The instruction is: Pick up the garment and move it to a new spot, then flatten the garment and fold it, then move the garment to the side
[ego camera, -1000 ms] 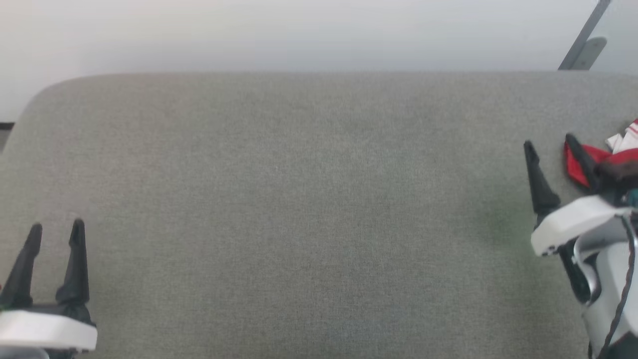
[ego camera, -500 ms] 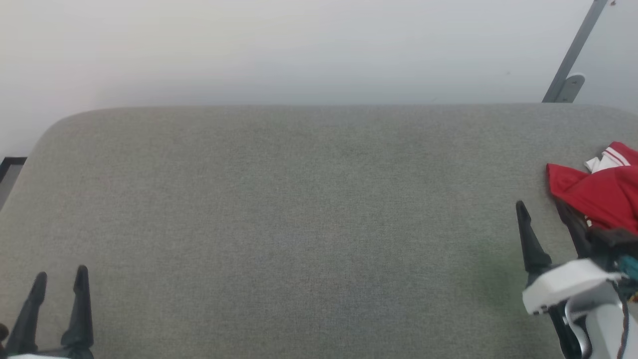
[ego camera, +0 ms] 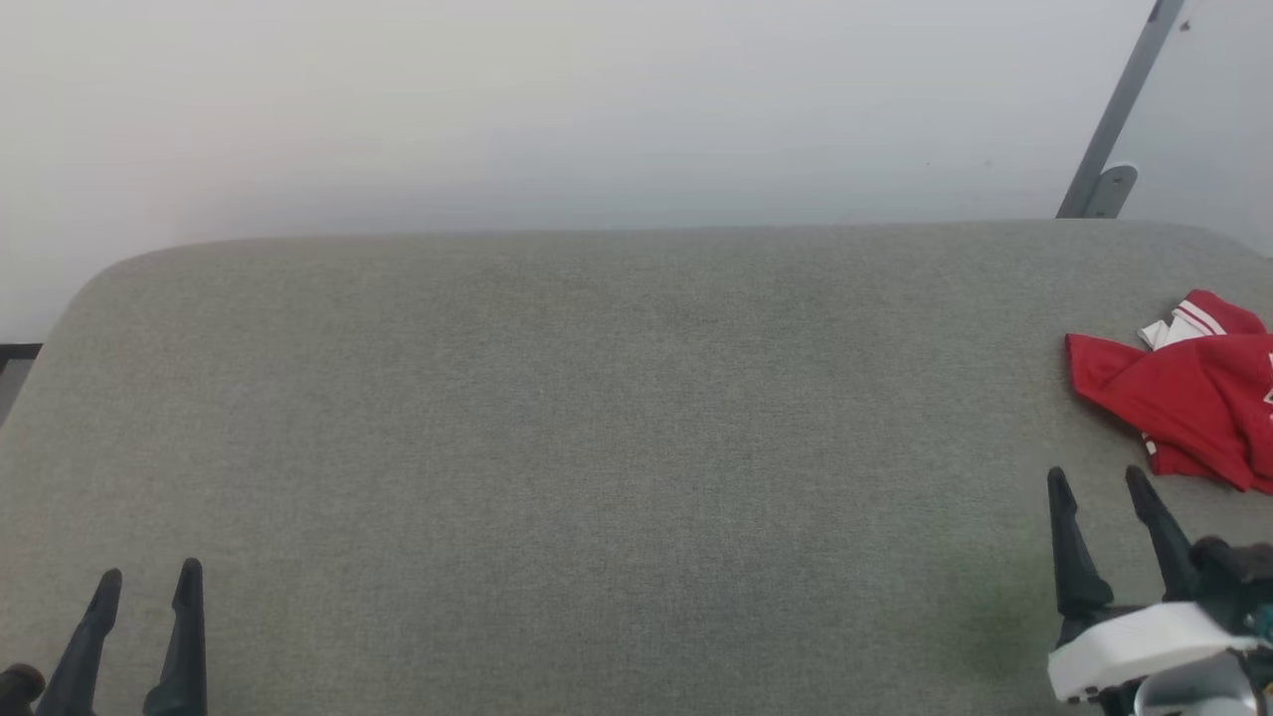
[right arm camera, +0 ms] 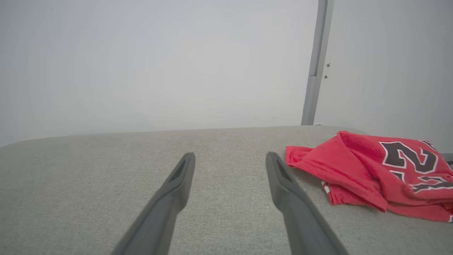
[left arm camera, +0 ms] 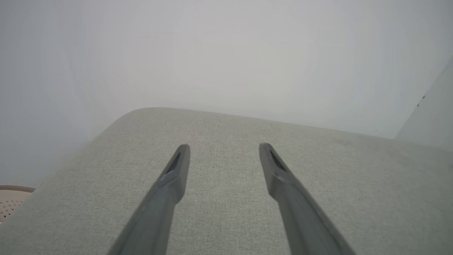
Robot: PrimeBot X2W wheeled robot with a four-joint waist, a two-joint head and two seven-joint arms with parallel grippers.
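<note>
The left pincer [ego camera: 149, 571] is held spread above the grey desk [ego camera: 597, 447]. The right pincer [ego camera: 1094, 479] is likewise held spread, pinching nothing. Just beyond it and to its right, apart from its fingertips, the red garment [ego camera: 1183, 408] is seen crumpled.

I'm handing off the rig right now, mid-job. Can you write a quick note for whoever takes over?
The left gripper hangs at the near left over the grey surface, jaws open, empty.
The right gripper sits just short of the shirt, jaws open, empty, not touching it.
The red shirt lies rumpled at the surface's right side, lettering up.
Done: shirt is at the side, but not neatly folded.
Left: probably grasp it, flatten, fold, set aside.
</note>
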